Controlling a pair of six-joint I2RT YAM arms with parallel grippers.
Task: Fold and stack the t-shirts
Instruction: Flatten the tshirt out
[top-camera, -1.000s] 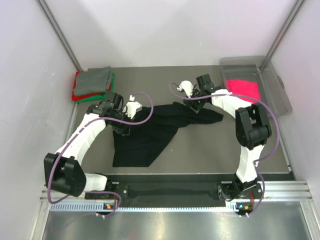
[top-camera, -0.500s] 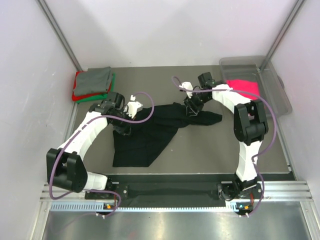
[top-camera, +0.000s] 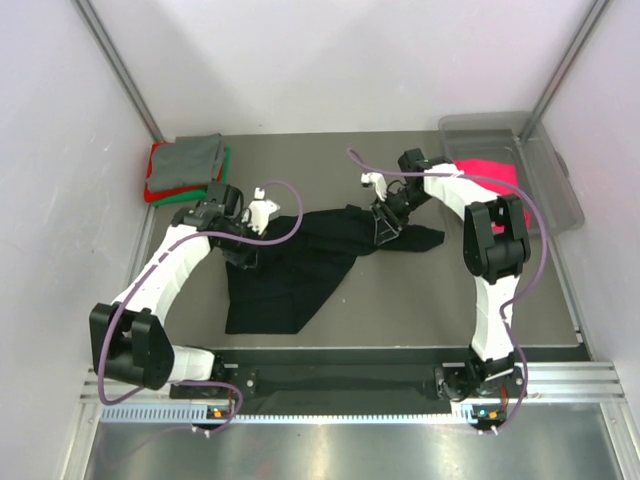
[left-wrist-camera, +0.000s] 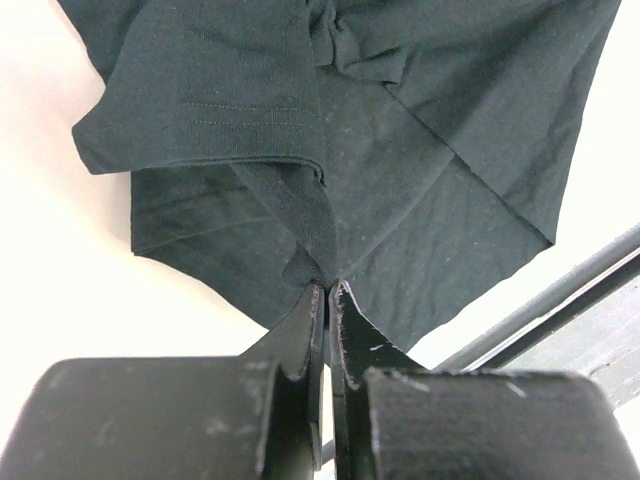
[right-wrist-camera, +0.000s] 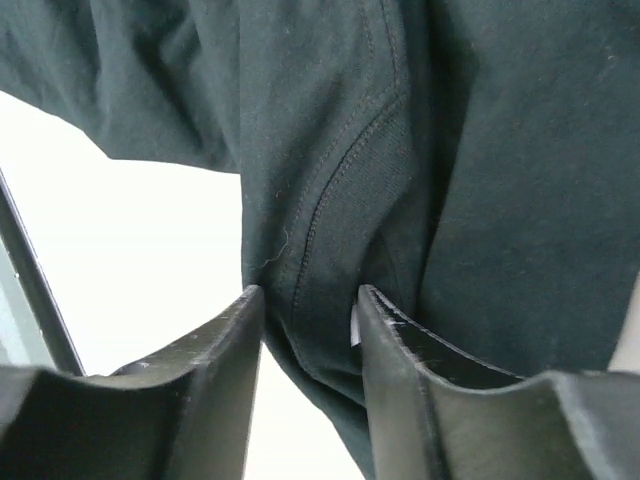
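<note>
— Where was the soft black cloth t-shirt (top-camera: 300, 265)?

— Spread in a crumpled slant across the middle of the grey bench (top-camera: 420, 290), its wide lower part toward the near left and one end bunched toward the right.

— And the left hand (left-wrist-camera: 328, 285)?

— Pressed together on a thin edge of that shirt. In the left wrist view the cloth narrowed to a point right at the fingertips, with a hemmed sleeve lying just beyond.

— The right hand (right-wrist-camera: 310, 300)?

— Its two fingers (right-wrist-camera: 215, 350) stood either side of a thick fold at a curved stitched seam. The cloth filled the gap from one to the other, and a sliver of white label showed against the right finger. So it was closing on the same shirt at its right end.

— The other shirts?

— A folded grey t-shirt (top-camera: 188, 155) lay on top of a pile in the far left corner, with a red t-shirt (top-camera: 160, 190) and a green t-shirt (top-camera: 222, 170) showing at the edges beneath it. A hot-pink t-shirt (top-camera: 485, 175) sat inside the clear plastic bin (top-camera: 550, 180) at the far right, well apart from both hands.
</note>
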